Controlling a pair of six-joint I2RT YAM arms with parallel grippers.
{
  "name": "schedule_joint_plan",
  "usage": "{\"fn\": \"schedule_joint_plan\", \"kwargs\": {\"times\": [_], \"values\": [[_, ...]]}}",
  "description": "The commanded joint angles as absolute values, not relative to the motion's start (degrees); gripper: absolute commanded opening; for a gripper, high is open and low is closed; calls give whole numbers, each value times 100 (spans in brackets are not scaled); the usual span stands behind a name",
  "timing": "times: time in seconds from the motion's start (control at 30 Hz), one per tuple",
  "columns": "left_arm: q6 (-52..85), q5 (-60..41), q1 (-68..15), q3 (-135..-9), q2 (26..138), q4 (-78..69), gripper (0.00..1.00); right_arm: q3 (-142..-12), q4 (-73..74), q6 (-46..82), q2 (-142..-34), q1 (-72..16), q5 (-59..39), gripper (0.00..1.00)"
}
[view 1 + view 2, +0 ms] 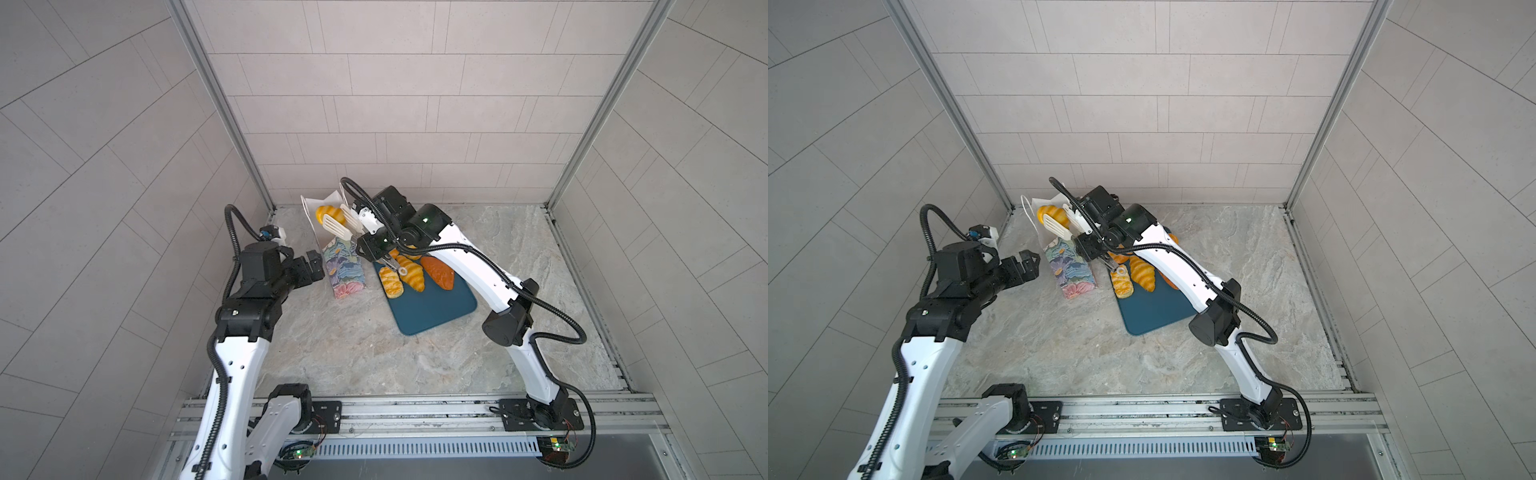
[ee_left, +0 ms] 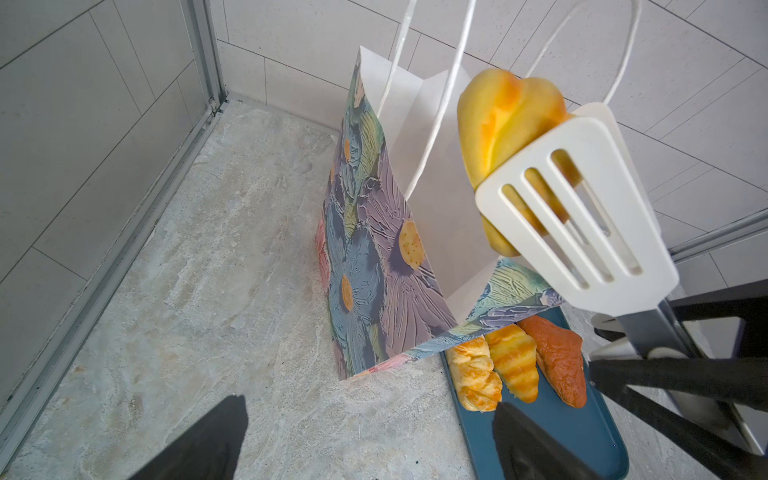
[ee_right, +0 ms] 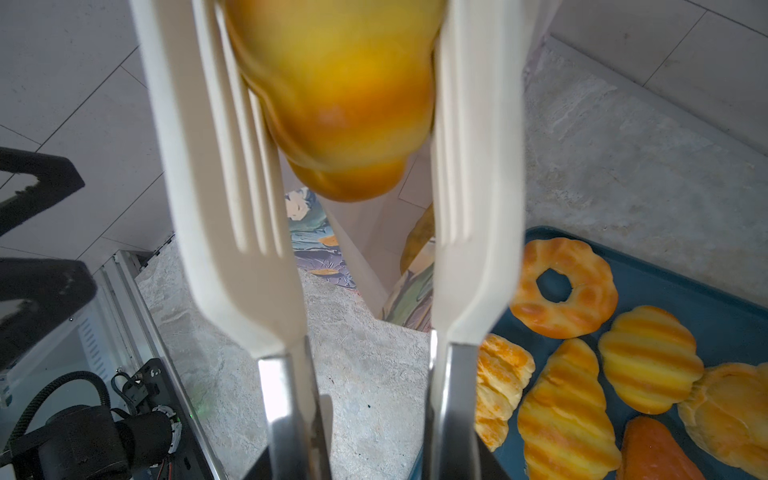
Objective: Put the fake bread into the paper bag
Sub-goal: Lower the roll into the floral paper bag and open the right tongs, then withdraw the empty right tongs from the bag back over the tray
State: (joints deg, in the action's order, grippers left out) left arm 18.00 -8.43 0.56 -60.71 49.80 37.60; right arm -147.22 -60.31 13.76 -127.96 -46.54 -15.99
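Tongs [image 3: 241, 291], white and slotted, are seen closest to the right wrist lens. Their two blades run up the view from steel shanks. A glossy yellow roll [image 3: 340, 91] is carried between the blades. Both blades appear to be touched by it, though the roll is blurred.

The shanks are clenched by the right gripper [image 1: 360, 242]. The tongs are thus grasped directly, and the roll only through them.

From the left wrist, the yellow roll is seen held in the air over the open mouth of the paper bag [image 2: 374, 257], not yet inside. The bag is stood upright on the marbled table [image 1: 353, 353]. Painted flowers are noted outside, plain white within. A yellow-brown shape is glimpsed inside the mouth in the right wrist view; what it is cannot be told.

Just beside the bag, on the right arm's side, a dark teal tray [image 1: 432, 307] is laid flat. Six pieces of fake bread are counted on it:
- a ring [image 3: 565, 286]
- a ribbed bun [image 3: 650, 359]
- a croissant [image 3: 561, 415]
- a flaky pastry [image 3: 498, 386]
- an orange-brown piece [image 3: 652, 453]
- a pale bun [image 3: 731, 411], cut by the frame edge

The pieces are packed close, several touching. In both top views some are hidden under the right arm.

On the other side of the bag, the left gripper [image 1: 1030, 266] is found low, near the painted side and apart from it. Its jaws are spread wide and nothing is seen between them.
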Motion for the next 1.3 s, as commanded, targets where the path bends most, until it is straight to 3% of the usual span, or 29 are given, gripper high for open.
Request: {"fn": "schedule_joint_plan", "kwargs": {"times": [0.0,0.6,0.97,1.27], "values": [[1833,-878,39,-5997,4904,3673,100,-14941,-6029,1345,-12712,-4684,-1484,51],[1885,-976,32,-6048,4945,3718,100,-14941,-6399,951,-12120,-4782,-935,59],[1735,-879,26,-6178,4965,3930,100,-14889,-6754,784,-11921,-4797,-608,57],[1654,-759,-68,-6183,4870,3946,100,-13502,-6783,712,-11134,-4782,77,56]]}}
